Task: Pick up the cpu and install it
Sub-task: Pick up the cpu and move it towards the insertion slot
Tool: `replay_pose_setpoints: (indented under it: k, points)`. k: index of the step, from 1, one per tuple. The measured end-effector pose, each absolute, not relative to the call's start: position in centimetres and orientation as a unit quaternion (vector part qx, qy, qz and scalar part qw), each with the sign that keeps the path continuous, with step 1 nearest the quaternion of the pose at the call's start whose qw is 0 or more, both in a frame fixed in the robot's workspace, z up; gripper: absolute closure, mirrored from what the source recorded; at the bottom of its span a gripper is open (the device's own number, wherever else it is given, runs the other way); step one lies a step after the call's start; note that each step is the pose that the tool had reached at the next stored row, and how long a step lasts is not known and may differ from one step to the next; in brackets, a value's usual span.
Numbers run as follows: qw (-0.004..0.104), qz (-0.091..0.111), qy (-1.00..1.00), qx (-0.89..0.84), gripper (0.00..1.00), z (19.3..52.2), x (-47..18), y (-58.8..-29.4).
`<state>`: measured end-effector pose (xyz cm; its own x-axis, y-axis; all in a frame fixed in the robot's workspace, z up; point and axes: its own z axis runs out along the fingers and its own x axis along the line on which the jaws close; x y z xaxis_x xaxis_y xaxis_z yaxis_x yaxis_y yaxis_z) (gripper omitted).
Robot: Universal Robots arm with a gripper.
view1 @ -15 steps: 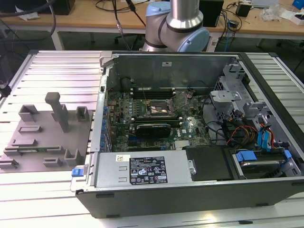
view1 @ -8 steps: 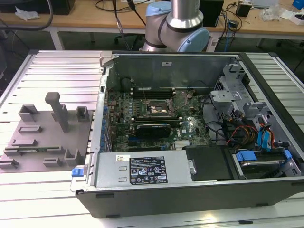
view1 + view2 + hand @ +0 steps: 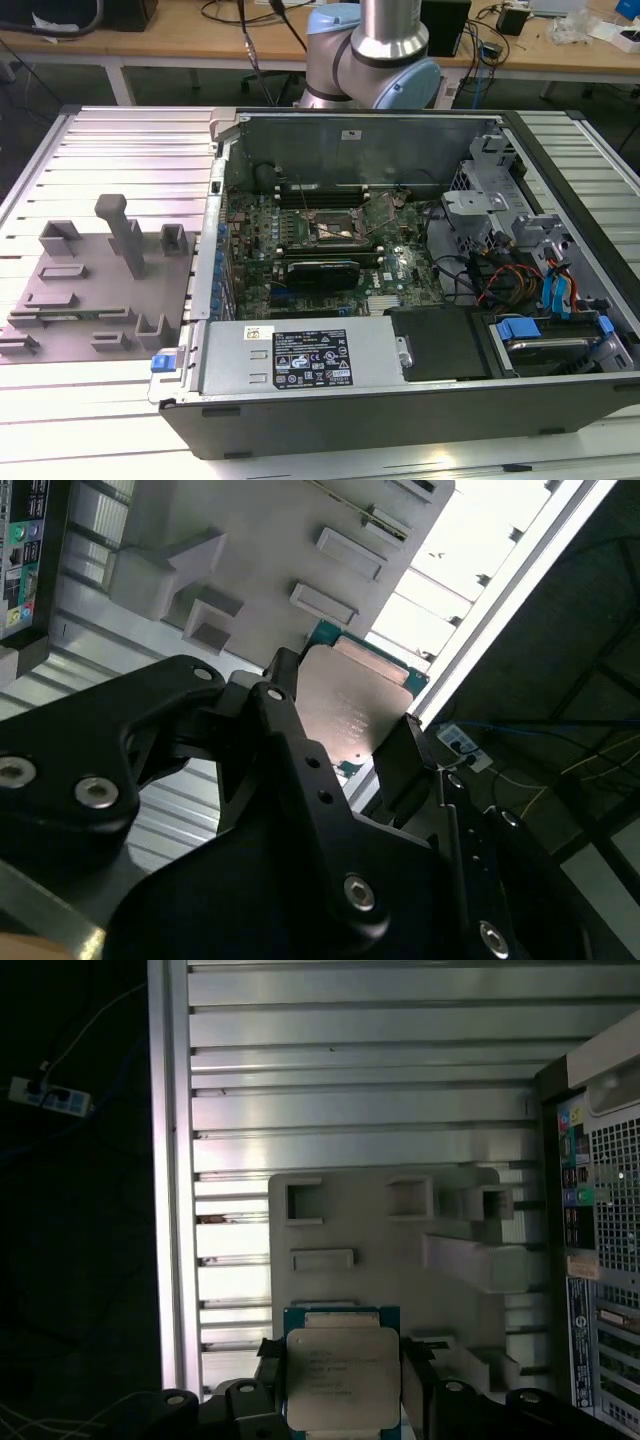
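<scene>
Over on the exterior view's left, a grey fixture plate (image 3: 90,290) lies on the slotted metal surface (image 3: 110,140), just beside the open computer case (image 3: 360,150). Inside the case the motherboard (image 3: 300,250) lies flat, and the socket (image 3: 338,228) shows as a dark square frame near its middle. The arm (image 3: 385,45) rises behind the case.

In the second wrist view the claw (image 3: 345,715) is closed down to the width of the cpu (image 3: 350,705) and has hold of it. One black finger (image 3: 285,705) presses on each of two opposite edges. The chip's shiny metal top faces the camera, and its green rim shows past the lid. The fixture plate sits well apart behind it, so the chip looks lifted clear.

In the first wrist view the cpu (image 3: 343,1375) sits square between the fingers, in front of the fixture plate (image 3: 380,1220). A corner of the case (image 3: 600,1210) shows off to the side.

The step in hand looks like the carry. Doing it well, I judge, means a steady squeeze on the edges only. The chip should be held level and unrotated, so that its corners can meet the socket frame squarely and nothing touches its underside.
</scene>
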<state>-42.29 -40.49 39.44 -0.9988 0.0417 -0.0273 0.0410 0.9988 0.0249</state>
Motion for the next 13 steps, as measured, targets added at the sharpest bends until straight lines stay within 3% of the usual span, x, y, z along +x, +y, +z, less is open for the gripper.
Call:
replay_pose_setpoints:
  k: [13]
  points:
    - [0.014,0.012,1.0,0.021,0.45,40.79,-42.22,-40.44]
